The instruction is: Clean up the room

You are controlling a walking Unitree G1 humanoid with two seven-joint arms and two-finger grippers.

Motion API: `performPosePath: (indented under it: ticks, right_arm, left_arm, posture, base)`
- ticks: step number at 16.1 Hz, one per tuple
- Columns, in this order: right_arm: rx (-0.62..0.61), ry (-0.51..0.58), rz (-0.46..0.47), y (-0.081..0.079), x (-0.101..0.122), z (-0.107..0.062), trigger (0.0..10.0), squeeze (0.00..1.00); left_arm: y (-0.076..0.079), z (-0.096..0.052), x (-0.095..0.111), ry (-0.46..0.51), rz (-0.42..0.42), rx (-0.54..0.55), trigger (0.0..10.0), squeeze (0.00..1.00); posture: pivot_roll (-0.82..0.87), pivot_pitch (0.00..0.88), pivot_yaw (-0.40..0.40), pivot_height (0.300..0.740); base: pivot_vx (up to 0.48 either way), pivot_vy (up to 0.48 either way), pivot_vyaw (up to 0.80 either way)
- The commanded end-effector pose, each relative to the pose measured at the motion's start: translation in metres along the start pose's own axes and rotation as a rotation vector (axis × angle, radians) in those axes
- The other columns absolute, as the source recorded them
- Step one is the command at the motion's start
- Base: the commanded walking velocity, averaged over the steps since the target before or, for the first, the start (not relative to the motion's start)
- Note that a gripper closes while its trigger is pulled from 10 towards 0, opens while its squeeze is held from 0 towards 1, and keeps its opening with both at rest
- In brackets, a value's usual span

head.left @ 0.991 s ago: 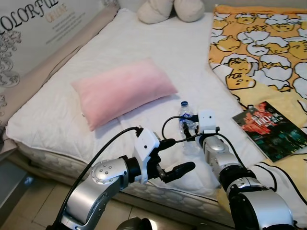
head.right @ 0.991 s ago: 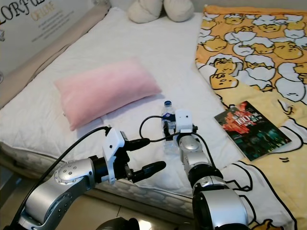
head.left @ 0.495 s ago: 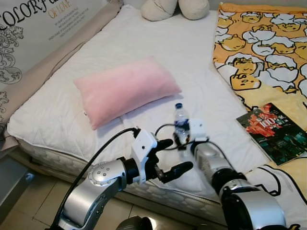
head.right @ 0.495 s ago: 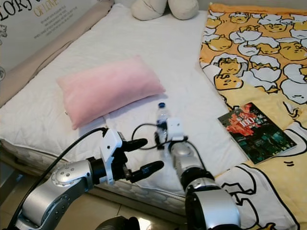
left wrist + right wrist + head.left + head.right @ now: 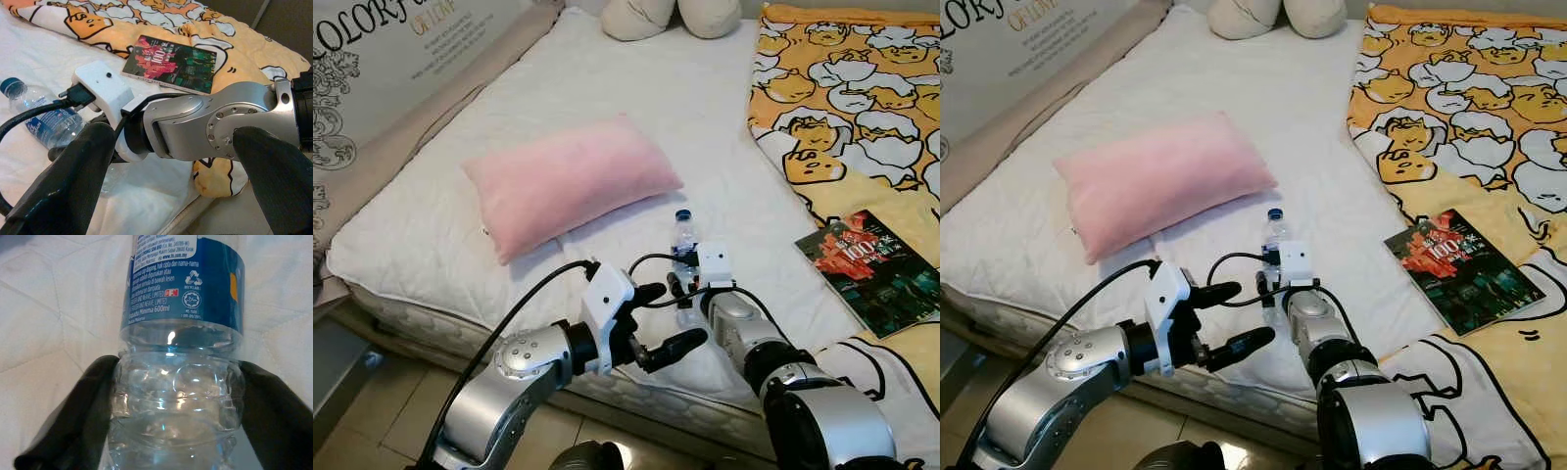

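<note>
Bottle of water sits near the front edge of the white bed. It has a blue cap and a blue label, and it is clear lower down. The right gripper has it. In the right wrist view one black finger presses each side of the clear part, just under the label, so the gripper is clamped on the bottle. The right arm reaches in from the front, and its white camera box sits just beside the bottle, with a black cable looping past it.

The left gripper hangs over the bed's front edge, close to the right arm. Its two black fingers are spread apart with nothing between them. In the left wrist view they frame the silver right arm and the bottle beyond it.

A pink pillow lies on the bed, near the bottle but not touching it, on the robot's left. A yellow blanket with cartoon faces covers the right side of the bed. A book with a dark red and green cover lies flat on the blanket, well apart from the bottle. Cream soft cushions rest at the far end of the bed. A board with printed letters leans along the bed's left side.
</note>
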State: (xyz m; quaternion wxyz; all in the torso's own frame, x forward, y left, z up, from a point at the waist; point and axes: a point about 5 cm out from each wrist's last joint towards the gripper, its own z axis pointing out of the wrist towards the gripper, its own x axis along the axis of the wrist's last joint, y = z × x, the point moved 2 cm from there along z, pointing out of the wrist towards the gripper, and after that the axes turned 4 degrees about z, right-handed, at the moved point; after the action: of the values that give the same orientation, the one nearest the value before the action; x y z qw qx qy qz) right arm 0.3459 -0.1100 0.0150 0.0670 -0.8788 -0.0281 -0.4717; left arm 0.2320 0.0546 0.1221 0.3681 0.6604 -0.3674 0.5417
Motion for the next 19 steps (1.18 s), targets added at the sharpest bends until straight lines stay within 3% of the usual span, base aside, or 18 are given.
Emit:
performPosePath:
  ticks: [1, 7, 10, 12, 14, 16, 19]
  right_arm:
    - [-0.014, -0.012, 0.007, 0.002, 0.0, 0.0, 0.0, 0.0]
    - [-0.012, 0.001, -0.019, 0.002, 0.0, 0.0, 0.0, 0.0]
    - [-0.027, 0.118, -0.101, 0.003, 0.015, -0.001, 0.0, 0.0]
    - [-0.025, 0.257, -0.143, 0.0, 0.03, -0.005, 0.0, 0.0]
    - [-0.03, 0.393, -0.172, -0.001, 0.045, -0.012, 0.0, 0.0]
    - [-0.041, 0.653, -0.19, 0.002, 0.069, -0.036, 0.0, 0.0]
    - [-0.071, 0.829, -0.271, 0.009, 0.07, -0.071, 0.0, 0.0]
  left_arm:
    - [-0.004, -0.002, 0.001, -0.002, 0.01, 0.023, 10.0, 0.0]
    - [-0.003, 0.0, -0.002, -0.014, 0.013, 0.016, 10.0, 0.0]
    - [-0.007, 0.0, -0.005, -0.014, 0.006, 0.051, 10.0, 0.0]
    - [-0.011, 0.001, -0.009, -0.011, -0.003, 0.104, 10.0, 0.0]
    - [-0.019, 0.0, -0.011, -0.002, -0.019, 0.186, 10.0, 0.0]
    - [-0.05, -0.008, -0.016, 0.036, -0.062, 0.48, 10.0, 0.0]
    - [-0.074, -0.03, -0.026, 0.06, -0.088, 0.74, 10.0, 0.0]
  posture:
    - [-0.02, 0.072, 0.114, 0.74]
    - [-0.03, 0.067, 0.118, 0.74]
    - [-0.04, 0.063, 0.116, 0.74]
    - [-0.04, 0.058, 0.115, 0.74]
    - [-0.05, 0.054, 0.115, 0.74]
    - [-0.06, 0.037, 0.117, 0.74]
    - [-0.09, 0.009, 0.113, 0.74]
  base:
    - [0.0, 0.0, 0.0]
    - [0.0, 0.0, 0.0]
    - [0.0, 0.0, 0.0]
    - [0.0, 0.0, 0.0]
    - [0.0, 0.0, 0.0]
    - [0.0, 0.0, 0.0]
    - [0.0, 0.0, 0.0]
